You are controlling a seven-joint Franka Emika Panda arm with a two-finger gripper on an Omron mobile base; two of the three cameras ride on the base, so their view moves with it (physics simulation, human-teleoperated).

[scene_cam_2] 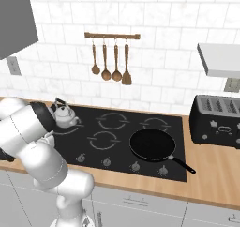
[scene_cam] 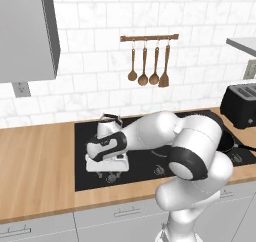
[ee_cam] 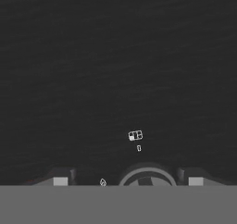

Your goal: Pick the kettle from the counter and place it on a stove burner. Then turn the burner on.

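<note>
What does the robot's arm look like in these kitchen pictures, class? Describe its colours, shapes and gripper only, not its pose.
The arm is made of glossy white, rounded, bulging segments joined by dark black rings. Its hand is a white block with a black band. The gripper ends in two small dark finger tips with pale grey pads. No cables can be seen.

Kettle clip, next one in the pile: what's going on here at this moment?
The kettle already stands on the black cooktop, on its rear left ring, no longer on the wooden counter. The white arm has its gripper down at the cooktop's front edge, over the row of knobs; in the hand view a knob sits between the two spread fingertips, so the jaws are open and hold nothing. It looks set to turn the burner on. A black frying pan sits front right, untouched.
</note>
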